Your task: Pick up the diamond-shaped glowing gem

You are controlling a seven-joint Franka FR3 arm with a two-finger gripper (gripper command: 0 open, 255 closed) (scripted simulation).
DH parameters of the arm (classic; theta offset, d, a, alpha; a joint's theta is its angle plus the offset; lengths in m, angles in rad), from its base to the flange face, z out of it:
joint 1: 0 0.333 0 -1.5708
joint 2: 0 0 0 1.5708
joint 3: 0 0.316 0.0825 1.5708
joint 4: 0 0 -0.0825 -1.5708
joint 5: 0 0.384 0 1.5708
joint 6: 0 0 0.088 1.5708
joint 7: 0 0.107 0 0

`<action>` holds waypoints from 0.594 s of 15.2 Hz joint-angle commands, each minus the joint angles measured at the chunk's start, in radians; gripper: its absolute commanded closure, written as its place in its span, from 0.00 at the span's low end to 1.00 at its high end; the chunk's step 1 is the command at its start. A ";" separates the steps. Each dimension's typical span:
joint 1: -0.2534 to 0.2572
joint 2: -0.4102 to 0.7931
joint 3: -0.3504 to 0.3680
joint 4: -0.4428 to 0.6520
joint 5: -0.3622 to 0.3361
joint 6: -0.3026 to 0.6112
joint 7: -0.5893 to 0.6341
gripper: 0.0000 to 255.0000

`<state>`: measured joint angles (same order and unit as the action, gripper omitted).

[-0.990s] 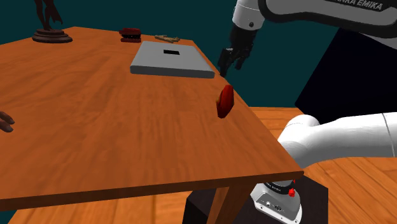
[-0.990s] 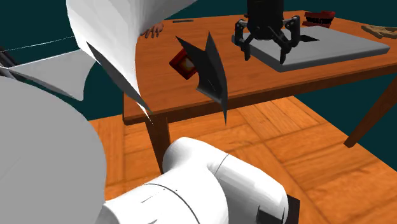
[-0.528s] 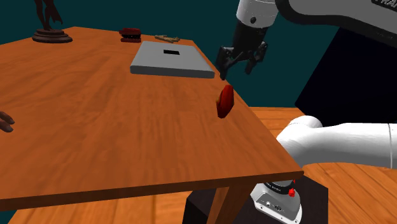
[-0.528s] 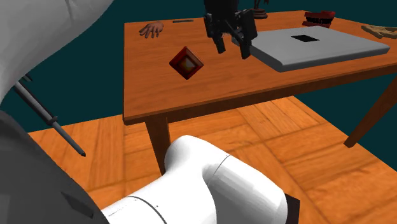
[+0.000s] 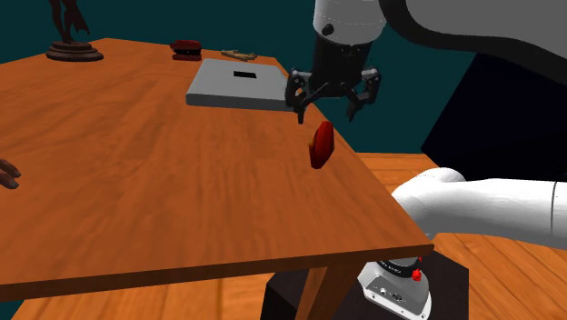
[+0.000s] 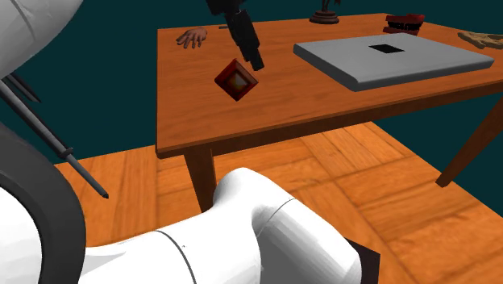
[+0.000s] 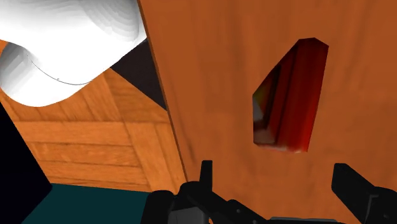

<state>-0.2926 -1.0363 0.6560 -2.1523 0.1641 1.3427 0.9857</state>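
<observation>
The red diamond-shaped gem with an orange-yellow glow at its centre stands up on edge on the brown wooden table, close to the table's edge nearest the robot's stand; in the second exterior view the gem shows its square face turned on a corner. The all-black two-finger gripper hangs just above it, at about twelve o'clock from the gem in the shoulder view, with its fingers spread wide and nothing between them; it does not touch the gem. From the second exterior view the gripper sits at roughly one o'clock of the gem, slanting down toward it; in the wrist view the gem lies ahead of the parted gripper, within the span of the two fingers, clear of both.

At about eleven o'clock from the gem in the shoulder view lies a flat grey slab with a small black rectangle on top; past it, towards the far edge, rest a small dark red object and a flat tan piece; a dark figurine on a round base stands at the far corner, near ten o'clock; a brown hand-shaped object lies at nine o'clock, well apart from the gem.
</observation>
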 commanded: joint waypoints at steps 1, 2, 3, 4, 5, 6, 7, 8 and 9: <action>-0.001 -0.010 0.016 -0.022 0.013 0.013 0.020 0.00; 0.003 -0.017 0.020 -0.038 0.018 0.023 0.022 0.00; 0.007 -0.023 0.024 -0.054 0.023 0.032 0.024 0.00; 0.011 -0.029 0.027 -0.069 0.028 0.042 0.026 0.00; 0.014 -0.035 0.032 -0.085 0.032 0.051 0.029 0.00; 0.017 -0.038 0.034 -0.094 0.035 0.056 0.030 0.00; 0.017 -0.038 0.034 -0.094 0.035 0.056 0.030 0.00; 0.017 -0.038 0.034 -0.093 0.035 0.056 0.030 1.00; 0.017 -0.039 0.034 -0.095 0.035 0.056 0.030 1.00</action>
<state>-0.2759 -1.0745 0.6892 -2.2456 0.1988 1.3986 1.0151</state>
